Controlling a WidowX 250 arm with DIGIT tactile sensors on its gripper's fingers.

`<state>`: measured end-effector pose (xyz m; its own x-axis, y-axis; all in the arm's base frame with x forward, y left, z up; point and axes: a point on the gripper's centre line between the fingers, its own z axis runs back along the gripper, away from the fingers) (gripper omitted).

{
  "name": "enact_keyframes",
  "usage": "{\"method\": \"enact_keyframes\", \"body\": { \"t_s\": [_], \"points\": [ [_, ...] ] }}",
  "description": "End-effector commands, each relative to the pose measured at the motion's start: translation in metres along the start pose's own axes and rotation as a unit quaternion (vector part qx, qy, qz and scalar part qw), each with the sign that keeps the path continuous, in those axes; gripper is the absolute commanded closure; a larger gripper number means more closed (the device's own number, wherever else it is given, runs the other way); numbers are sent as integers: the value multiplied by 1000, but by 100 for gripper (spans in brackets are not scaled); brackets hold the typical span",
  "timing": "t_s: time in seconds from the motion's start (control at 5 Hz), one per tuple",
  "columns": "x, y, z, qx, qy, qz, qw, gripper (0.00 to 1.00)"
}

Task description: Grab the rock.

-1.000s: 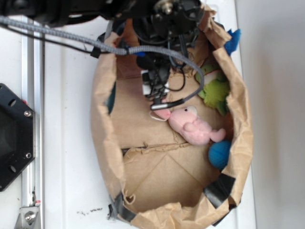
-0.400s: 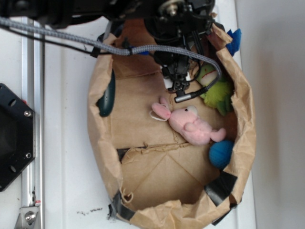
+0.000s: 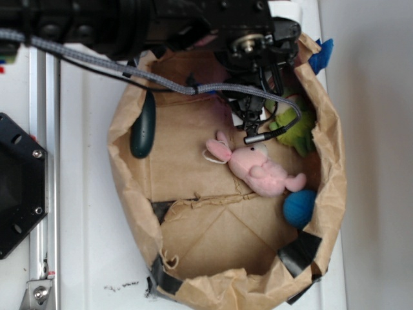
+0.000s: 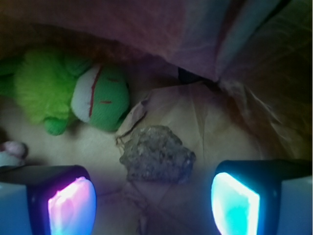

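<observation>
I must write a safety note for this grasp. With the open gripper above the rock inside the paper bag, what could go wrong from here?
1. The rock sits on a crumpled, torn fold of the paper bag; the gripper fingers could snag or pinch paper.
2. The green plush toy lies close beside the rock, so one finger might catch it.
3. The rock is lumpy and irregular, so it may slip or roll as the fingers close.

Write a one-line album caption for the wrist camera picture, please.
Open fingers hover over a rough rock on brown paper, green plush toy beside it.
</observation>
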<state>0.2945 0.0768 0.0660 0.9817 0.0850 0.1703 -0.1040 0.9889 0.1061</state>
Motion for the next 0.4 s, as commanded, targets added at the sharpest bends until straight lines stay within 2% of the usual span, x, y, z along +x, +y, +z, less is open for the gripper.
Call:
{"method": "enact_keyframes", "body": {
  "t_s": [0.0,0.2],
  "points": [
    [7,1,-1,8,-15,-5,1000,0],
    [8,-1,-11,3,-11,-11,1000,0]
  ]
}}
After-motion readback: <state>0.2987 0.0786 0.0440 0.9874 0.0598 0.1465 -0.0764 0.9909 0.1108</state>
